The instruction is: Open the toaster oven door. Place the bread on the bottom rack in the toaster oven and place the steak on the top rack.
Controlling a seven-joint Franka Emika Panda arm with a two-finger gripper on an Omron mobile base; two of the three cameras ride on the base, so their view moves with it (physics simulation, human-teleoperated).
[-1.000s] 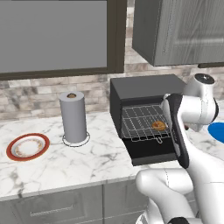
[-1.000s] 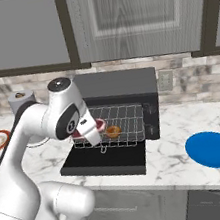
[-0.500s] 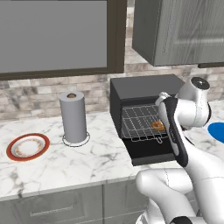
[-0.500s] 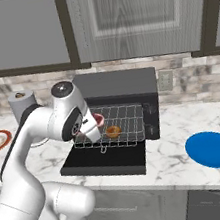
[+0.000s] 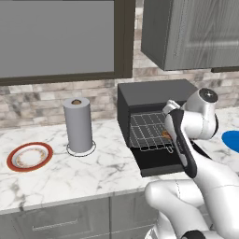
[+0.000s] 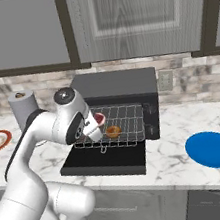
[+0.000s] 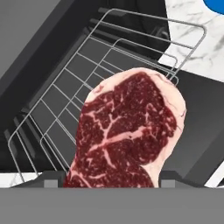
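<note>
Arm was folded up from the base, elbow high, forearm angled down toward the toaster oven [image 5: 154, 93] mouth. In the right base view the wrist sat right at the front of the racks. Gripper [image 7: 114, 177] was clamped on the steak [image 7: 129, 131], jaws spread wide across the slab; I saw the meat standing up between the two fingertips [image 7: 48, 178] in the hand view, marbled face toward the camera. In the right base view the steak [image 6: 99, 119] showed as a pink patch just past the wrist, over the front of the wire racks, not resting on either as far as I could tell.

Toaster oven door [image 6: 103, 162] was down flat, lying open on the bench [image 5: 70, 172]. Bread [image 6: 113, 131] sat on the bottom rack [image 6: 129, 134], which was pulled partway out over the door, loop handle at its front edge. Top rack [image 7: 144, 30] wires ran behind the steak in the hand view.

Paper-towel roll [image 5: 78, 125] and a red-rimmed plate [image 5: 29, 156] stood well off to the oven's left, a blue plate [image 6: 212, 149] to its right.
</note>
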